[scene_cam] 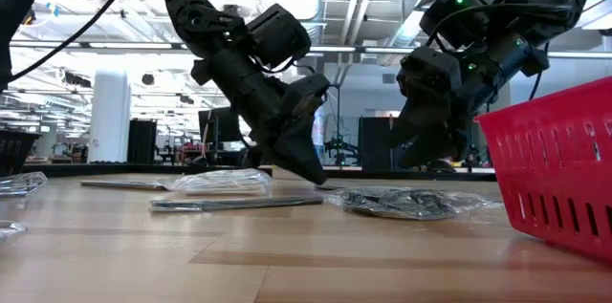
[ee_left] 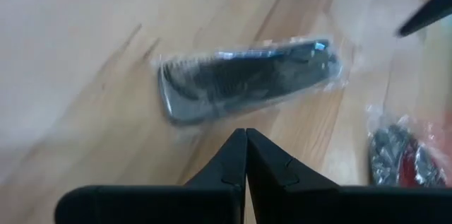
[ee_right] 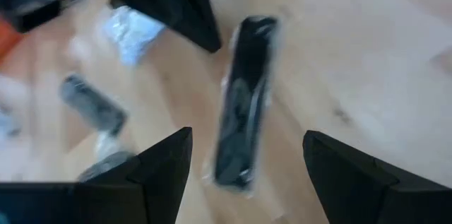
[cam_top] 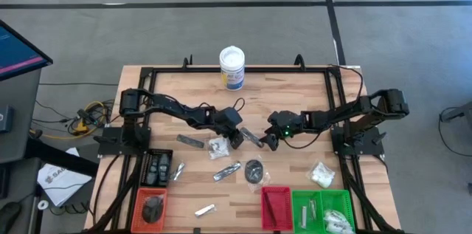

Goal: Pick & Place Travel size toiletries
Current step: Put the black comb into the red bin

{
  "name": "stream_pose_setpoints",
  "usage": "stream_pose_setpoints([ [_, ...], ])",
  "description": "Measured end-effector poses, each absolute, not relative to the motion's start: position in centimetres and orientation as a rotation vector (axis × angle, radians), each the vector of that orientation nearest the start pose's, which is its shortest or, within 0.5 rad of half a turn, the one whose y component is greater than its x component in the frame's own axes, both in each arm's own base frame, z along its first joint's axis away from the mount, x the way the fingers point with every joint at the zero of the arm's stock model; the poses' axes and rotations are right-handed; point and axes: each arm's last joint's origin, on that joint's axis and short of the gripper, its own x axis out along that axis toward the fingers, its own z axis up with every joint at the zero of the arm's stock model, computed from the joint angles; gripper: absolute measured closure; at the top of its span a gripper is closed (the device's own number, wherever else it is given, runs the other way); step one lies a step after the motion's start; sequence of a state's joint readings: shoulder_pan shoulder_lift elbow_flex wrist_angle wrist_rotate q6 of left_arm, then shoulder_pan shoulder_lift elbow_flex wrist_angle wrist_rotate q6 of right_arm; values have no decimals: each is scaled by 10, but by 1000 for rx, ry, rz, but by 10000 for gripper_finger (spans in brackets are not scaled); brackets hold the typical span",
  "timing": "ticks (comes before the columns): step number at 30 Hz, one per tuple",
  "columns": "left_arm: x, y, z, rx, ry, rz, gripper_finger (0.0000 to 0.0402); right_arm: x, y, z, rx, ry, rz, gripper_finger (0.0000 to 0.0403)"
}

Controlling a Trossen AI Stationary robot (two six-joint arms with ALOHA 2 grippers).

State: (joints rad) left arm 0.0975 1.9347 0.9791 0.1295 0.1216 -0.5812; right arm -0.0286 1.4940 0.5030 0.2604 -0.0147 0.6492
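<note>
On the table (cam_top: 295,108) the toiletries are scattered over the middle and front, from the 9 o'clock side to the 3 o'clock side. Far left, at 8 o'clock, the black tray (cam_top: 156,167) and orange tray (cam_top: 153,206) hold dark items too small to identify. A slim packet (cam_top: 190,141) lies beside the left arm, a white packet (cam_top: 218,148) just below its gripper.

The left gripper (cam_top: 237,140) reaches in from 9 o'clock to table centre, tilted down, tip close to the wood; its fingers (ee_left: 244,164) are pressed together on nothing. Ahead of them lies a wrapped black comb (ee_left: 247,81), flat, untouched.

The same comb (cam_top: 253,136) sits between the two grippers. The right gripper (cam_top: 271,141) comes from 3 o'clock, wrist bent down, fingers (ee_right: 164,160) spread wide on either side of the comb (ee_right: 244,97) without touching; its height over the comb is unclear.

At 6 o'clock lie a dark disc (cam_top: 254,170) in wrap and silvery sachets (cam_top: 227,171). The red tray (cam_top: 276,206) and green tray (cam_top: 323,210) are cut off by the front edge. Bare wood stays free at 12 o'clock around the tub (cam_top: 231,67).
</note>
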Motion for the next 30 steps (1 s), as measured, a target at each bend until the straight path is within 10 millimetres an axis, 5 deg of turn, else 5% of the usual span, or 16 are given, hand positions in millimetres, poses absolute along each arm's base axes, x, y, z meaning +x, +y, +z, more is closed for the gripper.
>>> stream_pose_setpoints([
  [13, 374, 29, 121, -648, 746, 147, 402, 254, 8, 128, 602, 708, -291, 143],
  [30, 428, 21, 119, -506, 839, 42, 402, 254, 11, 128, 620, 719, -291, 143],
])
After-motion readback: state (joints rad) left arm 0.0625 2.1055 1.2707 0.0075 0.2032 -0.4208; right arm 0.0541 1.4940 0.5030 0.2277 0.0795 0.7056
